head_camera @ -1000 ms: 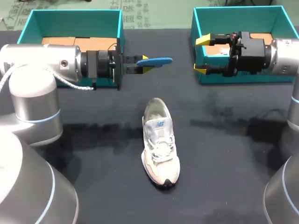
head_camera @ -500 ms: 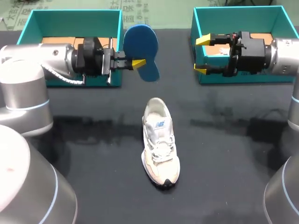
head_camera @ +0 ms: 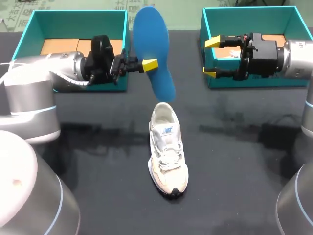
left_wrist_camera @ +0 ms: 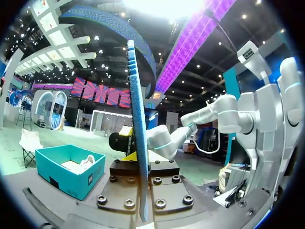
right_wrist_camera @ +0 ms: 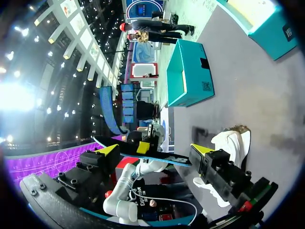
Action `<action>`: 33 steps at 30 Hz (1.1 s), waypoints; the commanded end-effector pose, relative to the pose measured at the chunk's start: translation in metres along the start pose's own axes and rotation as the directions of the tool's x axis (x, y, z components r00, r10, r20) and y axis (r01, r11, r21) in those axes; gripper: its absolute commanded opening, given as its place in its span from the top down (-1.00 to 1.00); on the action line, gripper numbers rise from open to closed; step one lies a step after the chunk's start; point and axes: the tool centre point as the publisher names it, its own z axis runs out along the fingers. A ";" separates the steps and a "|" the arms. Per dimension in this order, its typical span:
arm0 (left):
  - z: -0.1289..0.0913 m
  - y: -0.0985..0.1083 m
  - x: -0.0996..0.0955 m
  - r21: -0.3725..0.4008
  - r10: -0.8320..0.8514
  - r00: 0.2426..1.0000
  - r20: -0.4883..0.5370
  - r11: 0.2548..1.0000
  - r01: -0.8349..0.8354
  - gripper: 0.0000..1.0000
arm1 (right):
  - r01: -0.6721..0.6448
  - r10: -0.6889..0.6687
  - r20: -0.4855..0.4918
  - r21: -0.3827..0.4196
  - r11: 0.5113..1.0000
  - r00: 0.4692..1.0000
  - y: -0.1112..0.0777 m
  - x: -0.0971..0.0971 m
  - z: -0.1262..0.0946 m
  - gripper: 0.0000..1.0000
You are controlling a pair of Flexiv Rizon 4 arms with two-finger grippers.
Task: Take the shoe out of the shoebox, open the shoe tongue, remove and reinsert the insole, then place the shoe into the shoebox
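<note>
here the left claw (head_camera: 149,64) is clamped on the blue insole (head_camera: 152,34), holding it upright above the table (head_camera: 234,161), near the heel of the white shoe (head_camera: 167,149) lying mid-table. the right claw (head_camera: 211,58) hangs with fingers apart at the right shoebox (head_camera: 244,11).

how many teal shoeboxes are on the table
2. One shoebox sits far left, beside the left end effector holding the insole; the other shoebox sits far right, by the open right end effector. None seems hidden.
</note>
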 end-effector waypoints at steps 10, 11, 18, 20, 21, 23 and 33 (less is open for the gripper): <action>0.005 -0.003 0.003 0.024 -0.597 0.801 0.041 0.802 0.597 1.00 | 0.000 0.000 0.003 -0.001 1.000 1.000 -0.001 0.000 0.001 -1.00; 0.005 -0.003 0.003 0.024 -0.597 0.801 0.041 0.802 0.597 1.00 | 0.000 0.000 0.003 -0.001 1.000 1.000 -0.001 0.000 0.001 -1.00; 0.009 0.011 -0.008 0.104 -0.835 0.550 -0.013 0.546 0.831 1.00 | 0.000 0.000 0.003 -0.001 1.000 1.000 -0.001 0.000 0.001 -1.00; 0.009 0.012 -0.011 0.108 -0.880 0.474 -0.025 0.469 0.876 1.00 | 0.000 0.000 0.003 -0.001 1.000 1.000 -0.001 0.000 0.001 -1.00; 0.010 0.012 -0.013 0.115 -0.889 0.457 -0.017 0.453 0.884 1.00 | 0.000 0.000 0.003 -0.001 1.000 1.000 -0.001 0.000 0.001 -1.00; 0.011 0.015 -0.014 0.112 -0.905 0.424 -0.011 0.421 0.900 1.00 | 0.000 0.000 0.003 -0.001 1.000 1.000 -0.001 0.000 0.001 -1.00; 0.017 0.035 -0.017 0.105 -0.939 0.342 0.044 0.345 0.933 1.00 | 0.000 0.000 0.003 -0.001 1.000 1.000 -0.001 0.000 0.001 -1.00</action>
